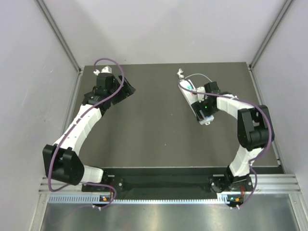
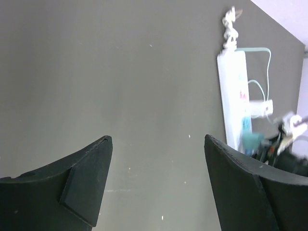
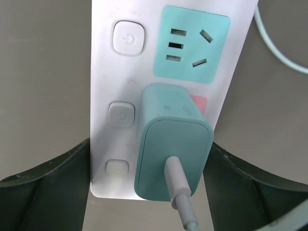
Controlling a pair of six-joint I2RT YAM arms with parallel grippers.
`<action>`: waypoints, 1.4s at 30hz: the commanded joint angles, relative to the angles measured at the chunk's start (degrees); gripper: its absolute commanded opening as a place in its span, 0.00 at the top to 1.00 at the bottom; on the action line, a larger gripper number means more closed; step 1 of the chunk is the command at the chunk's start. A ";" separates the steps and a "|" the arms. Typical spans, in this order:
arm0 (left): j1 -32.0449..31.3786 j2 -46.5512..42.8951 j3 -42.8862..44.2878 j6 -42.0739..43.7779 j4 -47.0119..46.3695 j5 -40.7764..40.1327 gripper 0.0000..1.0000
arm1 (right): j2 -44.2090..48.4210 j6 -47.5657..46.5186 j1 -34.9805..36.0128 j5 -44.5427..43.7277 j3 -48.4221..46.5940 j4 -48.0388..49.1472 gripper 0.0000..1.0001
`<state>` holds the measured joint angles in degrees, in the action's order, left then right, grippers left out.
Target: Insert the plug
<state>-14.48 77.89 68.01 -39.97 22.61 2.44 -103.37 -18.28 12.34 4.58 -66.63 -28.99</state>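
Observation:
A white power strip lies on the dark table at the back right. A teal plug with a pale cable stands in the strip's pink socket, next to a free teal socket. My right gripper is open above the strip's near end. Its fingers straddle the strip and the plug; the left finger is clear of the plug and the right one is close beside it. My left gripper is open and empty over bare table at the back left. The strip also shows in the left wrist view.
The strip's thin cable loops behind it, with a white tied bundle near the table's far edge. Grey walls stand on both sides. A metal rail runs along the near edge by the arm bases.

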 commanded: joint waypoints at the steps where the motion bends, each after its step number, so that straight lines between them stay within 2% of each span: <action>1: 1.46 1.04 2.21 -1.69 -3.72 -1.46 0.19 | 4.40 0.97 2.95 1.49 4.30 -4.40 0.29; 3: 2.26 1.13 2.13 -2.31 -2.75 -1.91 0.19 | 7.38 0.97 4.27 -0.35 6.24 -4.32 0.25; 5: 2.79 0.60 0.47 -4.50 -1.87 -6.47 0.17 | 9.32 1.49 4.89 -2.63 7.21 -5.19 0.15; 9: 2.79 -1.24 -3.58 -6.70 -2.14 -11.39 0.15 | 12.66 2.72 5.15 -4.22 5.37 -8.44 0.06; 10: 2.79 -1.16 -3.50 -7.57 -0.65 -13.32 0.14 | 13.37 2.90 5.24 -4.23 5.02 -9.41 0.01; 14: 3.84 0.59 0.54 -10.92 5.14 -25.61 0.11 | 18.20 6.06 6.12 -5.46 3.88 -10.47 0.00; 15: 4.54 1.21 1.76 -11.62 6.55 -26.51 0.10 | 19.95 7.55 6.47 -5.28 3.09 -10.90 0.00; 18: 9.72 4.98 6.78 -14.78 11.74 -26.87 0.09 | 23.72 13.43 6.56 -0.91 0.80 -13.80 0.00; 20: 14.12 6.48 9.41 -17.33 13.68 -26.61 0.09 | 26.54 15.90 6.65 -0.97 0.71 -13.37 0.00; 22: 18.50 8.67 10.56 -18.39 13.51 -26.43 0.09 | 31.37 19.58 6.65 -2.82 1.32 -11.62 0.00; 26: 22.12 13.25 13.90 -19.54 13.60 -27.49 0.11 | 38.50 23.90 6.73 -8.69 2.56 -6.70 0.00; 27: 22.47 14.65 14.17 -19.01 12.99 -27.83 0.12 | 41.21 26.43 6.65 -11.49 2.99 -3.21 0.00; 29: 22.57 15.62 13.65 -10.18 6.16 -27.93 0.13 | 44.21 29.60 6.56 -13.27 6.15 1.20 0.00; 31: 22.57 17.47 13.47 0.79 1.40 -27.31 0.14 | 45.89 30.59 5.51 -8.47 6.52 2.28 0.00; 34: 22.65 21.33 16.35 7.86 3.30 -28.97 0.14 | 44.92 28.57 4.71 -0.64 3.96 0.07 0.01; 37: 22.83 25.55 19.78 11.03 4.98 -28.90 0.14 | 46.24 28.92 4.80 1.05 6.16 4.11 0.00; 42: 22.83 31.35 22.08 15.88 4.64 -27.40 0.13 | 46.33 26.90 4.71 -0.45 6.43 4.21 0.00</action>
<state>8.21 106.91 87.39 -30.59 28.95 -24.91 -57.76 9.19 17.43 3.11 -59.92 -28.29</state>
